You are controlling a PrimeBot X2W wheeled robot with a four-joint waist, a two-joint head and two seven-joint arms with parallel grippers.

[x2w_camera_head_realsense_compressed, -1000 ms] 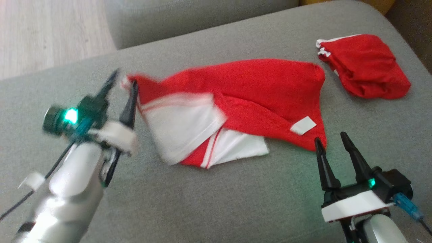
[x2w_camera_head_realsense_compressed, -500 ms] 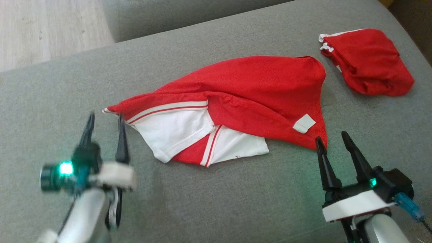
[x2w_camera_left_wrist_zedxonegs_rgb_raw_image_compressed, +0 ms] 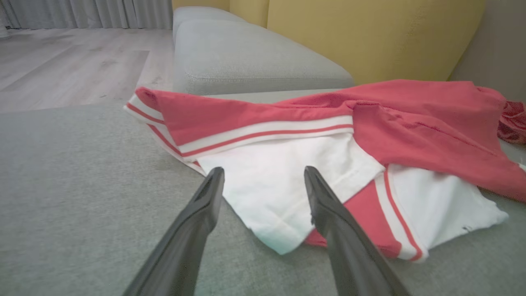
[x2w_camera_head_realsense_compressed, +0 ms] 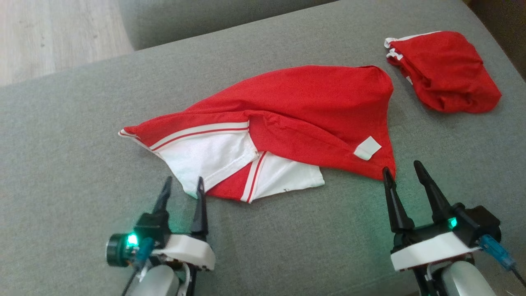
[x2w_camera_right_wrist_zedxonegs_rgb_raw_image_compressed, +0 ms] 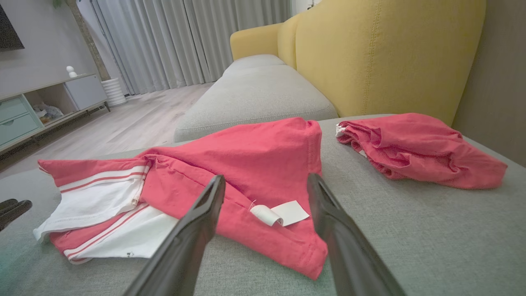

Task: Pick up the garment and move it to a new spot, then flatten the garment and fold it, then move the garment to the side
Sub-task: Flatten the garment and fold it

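Both grippers stood wide and empty. The garment (x2w_camera_head_realsense_compressed: 312,102) lay just ahead of the left gripper (x2w_camera_head_realsense_compressed: 184,179), its red corner beside the right gripper (x2w_camera_head_realsense_compressed: 401,165).

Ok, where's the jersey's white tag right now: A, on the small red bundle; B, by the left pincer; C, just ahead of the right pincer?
C: the tag sits on the red corner of the jersey just ahead of the right pincer, well away from the left pincer and the bundle.
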